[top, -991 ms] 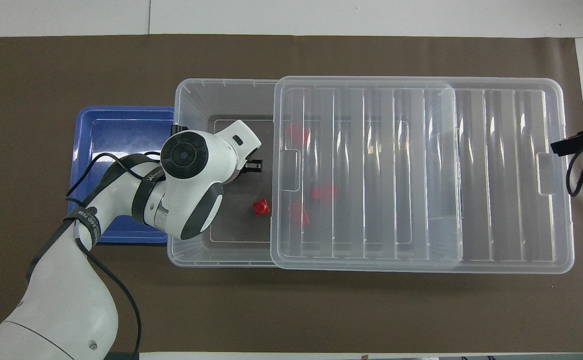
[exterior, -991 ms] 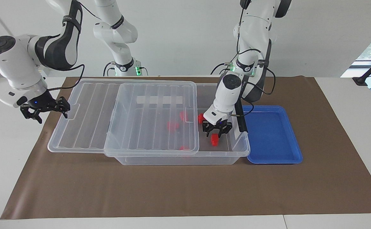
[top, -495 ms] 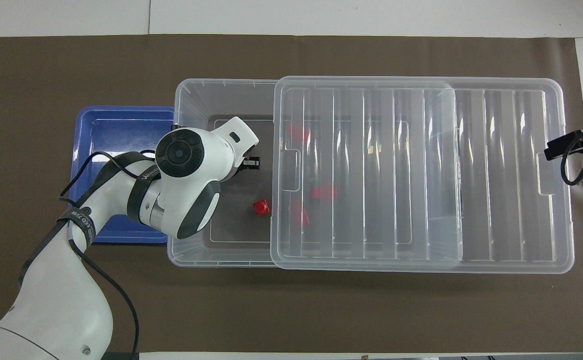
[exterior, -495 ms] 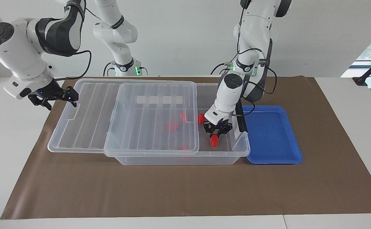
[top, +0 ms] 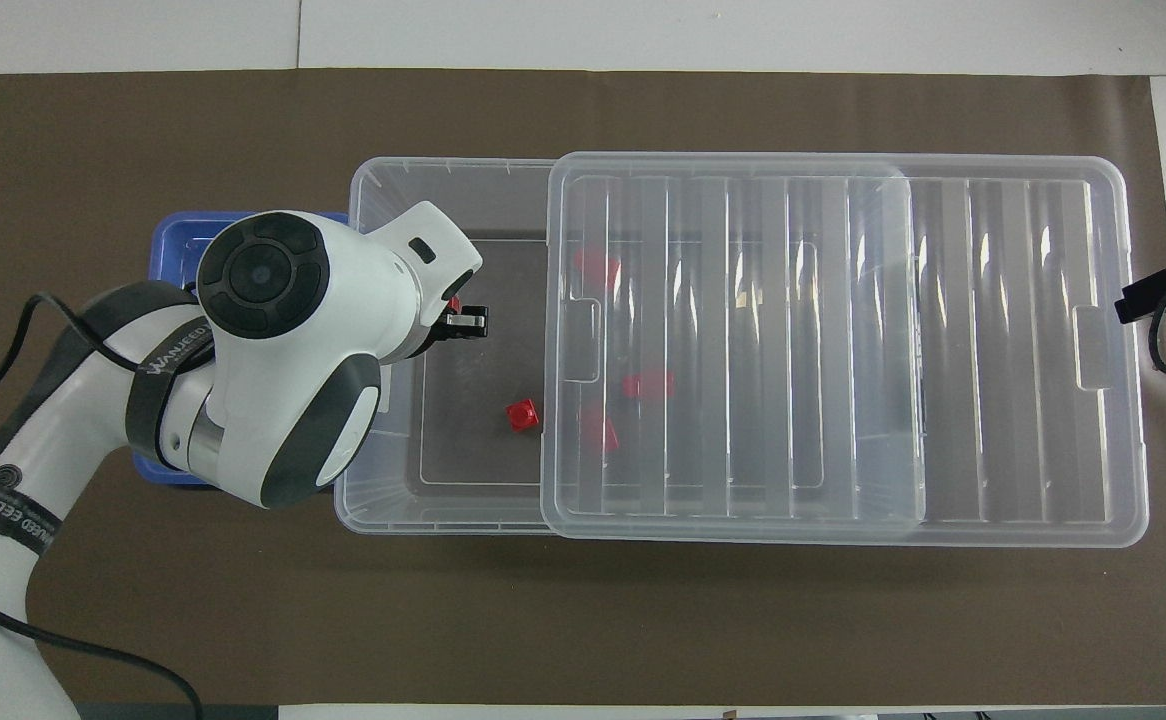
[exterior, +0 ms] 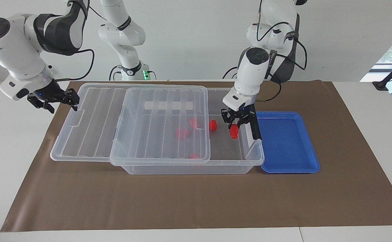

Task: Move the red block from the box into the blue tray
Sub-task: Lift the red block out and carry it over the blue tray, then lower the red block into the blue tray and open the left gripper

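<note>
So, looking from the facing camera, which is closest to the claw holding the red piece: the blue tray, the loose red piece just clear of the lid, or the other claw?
From the left gripper, shut on the red block over the box's open end:
1. Loose red block, on the box floor by the lid's edge.
2. Blue tray, beside the box, at the left arm's end.
3. Right gripper, at the lid's right-arm end.

left arm hides most of the blue tray (top: 171, 240).

Brown mat (exterior: 196, 201) covering most of the white table (exterior: 1, 174), whose bare surface shows at both ends. 4 loose red blocks (exterior: 212, 125) lie on the bin's floor, 3 of them beneath the clear lid (exterior: 132, 121).
</note>
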